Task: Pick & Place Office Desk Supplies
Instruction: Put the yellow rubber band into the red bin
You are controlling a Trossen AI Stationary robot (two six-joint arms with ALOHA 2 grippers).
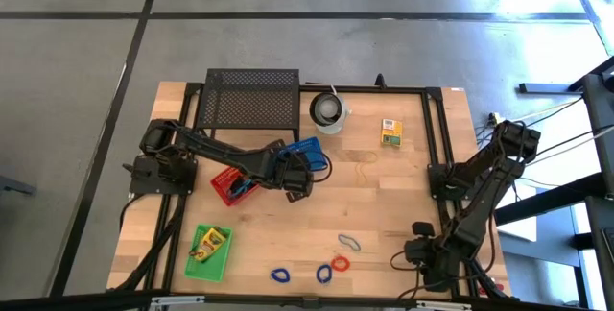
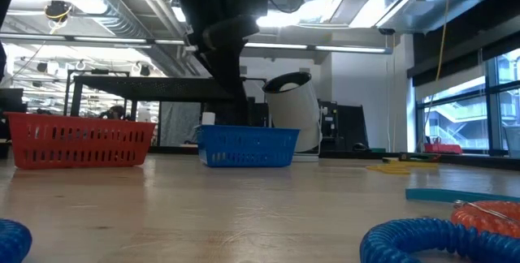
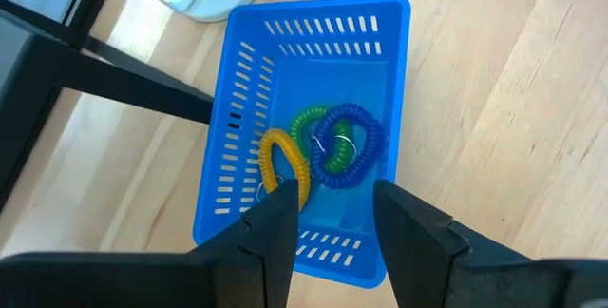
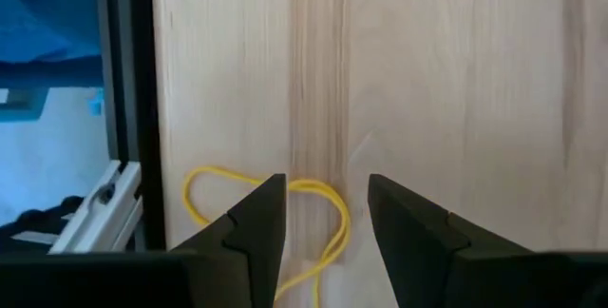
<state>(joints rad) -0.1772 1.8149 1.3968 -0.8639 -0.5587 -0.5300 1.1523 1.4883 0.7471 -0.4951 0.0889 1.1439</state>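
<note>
My left gripper (image 3: pixel 331 208) hangs open over the blue basket (image 3: pixel 313 70), which holds a yellow, a green and a blue coil loop (image 3: pixel 347 146). Nothing is between its fingers. My right gripper (image 4: pixel 326 194) stands open, pointing down, at the table's near right corner (image 1: pixel 417 249). It is over a thin yellow band (image 4: pixel 204 189) that lies on the wood by the black rail. Blue, red and grey loops (image 1: pixel 331 268) lie near the front edge. One crayon box (image 1: pixel 389 131) lies at the far right, and another sits in the green tray (image 1: pixel 209 251). My right gripper has its fingers over the yellow band's loop (image 4: pixel 309 189), coming from above. One finger (image 4: pixel 256 222) hides part of the band. I cannot tell whether the fingers touch it. My left gripper touches nothing.
A red basket (image 1: pixel 230 184) sits left of the blue one. The black mesh stand (image 1: pixel 249 100) and the white cup (image 1: pixel 328 111) stand at the far edge. A black frame rail (image 1: pixel 434 129) runs along the table's right side. Bare wood lies in the middle right.
</note>
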